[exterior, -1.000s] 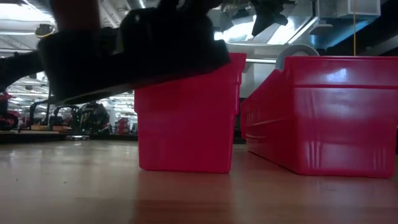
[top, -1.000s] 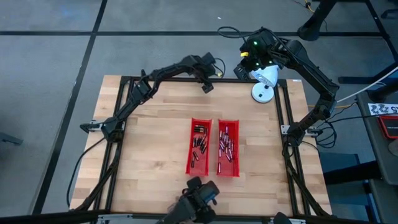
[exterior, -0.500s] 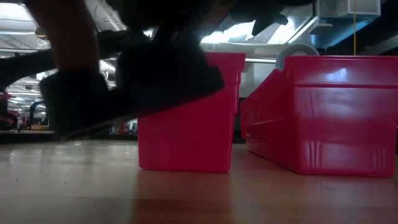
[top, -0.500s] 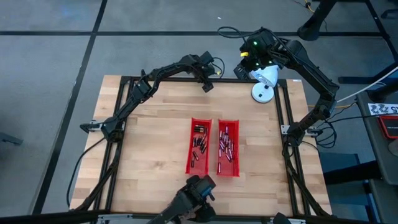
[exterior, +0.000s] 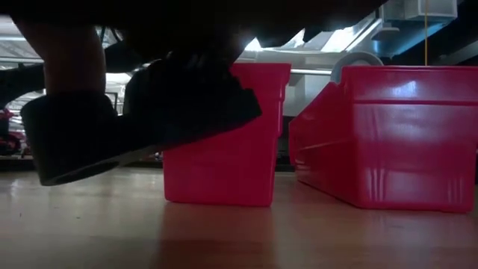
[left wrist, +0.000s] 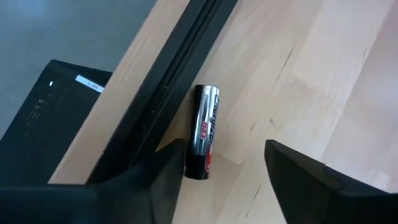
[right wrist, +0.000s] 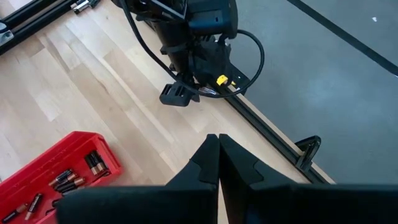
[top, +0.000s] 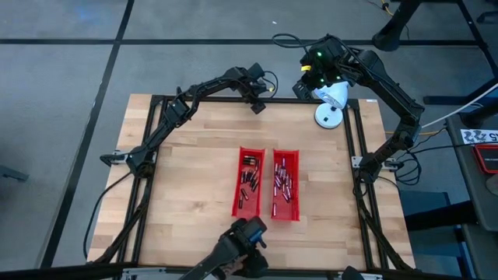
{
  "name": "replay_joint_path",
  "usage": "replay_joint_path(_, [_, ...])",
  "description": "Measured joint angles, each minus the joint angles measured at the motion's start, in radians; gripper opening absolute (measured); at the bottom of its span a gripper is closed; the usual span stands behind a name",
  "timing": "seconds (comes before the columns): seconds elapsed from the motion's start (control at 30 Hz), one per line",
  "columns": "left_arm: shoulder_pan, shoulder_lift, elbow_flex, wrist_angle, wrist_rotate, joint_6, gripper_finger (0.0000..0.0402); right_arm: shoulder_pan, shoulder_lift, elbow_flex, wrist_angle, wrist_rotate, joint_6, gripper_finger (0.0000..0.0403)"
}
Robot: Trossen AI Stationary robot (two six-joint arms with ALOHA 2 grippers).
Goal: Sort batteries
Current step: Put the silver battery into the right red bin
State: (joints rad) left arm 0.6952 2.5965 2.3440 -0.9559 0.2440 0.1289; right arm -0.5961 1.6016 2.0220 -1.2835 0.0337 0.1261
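1. Table [top: 194,179]: the left gripper [left wrist: 224,165] is low over its far edge. The right gripper [right wrist: 217,155] hangs beyond that edge, off to the right of the left one.
2. Rail [left wrist: 155,106]: a black frame bar along the table's far edge, running just beside one finger [left wrist: 155,183] of the left gripper.
3. Two red trays [top: 249,194] [top: 285,187]: side by side mid-table, well apart from both grippers, on the near side of them.
4. Dark shape [top: 243,247]: at the table's near edge, past the trays from the grippers. It fills much of the low view, and I cannot tell what it is.
5. White object [top: 330,105]: at the far right corner, close beside the right gripper.
6. Left gripper: fingers apart, astride one loose cell, not pinching it.
7. Right gripper: fingers pressed together, nothing between them.
8. Batteries [top: 282,180]: most lie heaped in the two trays, far from either gripper.
9. Loose battery [left wrist: 204,132]: lies flat on the wood along the rail, between the left fingers, close against one and clear of the other.
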Motion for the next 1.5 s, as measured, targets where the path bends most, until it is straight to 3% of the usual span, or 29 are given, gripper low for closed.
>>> replay_joint_path(0.3, [-0.018, 0.007, 0.001, -0.017, -0.151, 0.028, 0.0141, 0.000, 0.000, 0.000, -0.003, 0.000, 0.000, 0.0005])
replay_joint_path(1.1, [-0.013, 0.010, 0.001, -0.021, -0.124, 0.028, 0.0044, 0.000, 0.000, 0.000, -0.024, 0.000, 0.000, 0.0005])
replay_joint_path(1.5, [-0.017, 0.010, 0.009, -0.066, -0.136, 0.021, 0.0039, 0.001, 0.000, 0.000, -0.028, -0.024, 0.007, 0.0005])
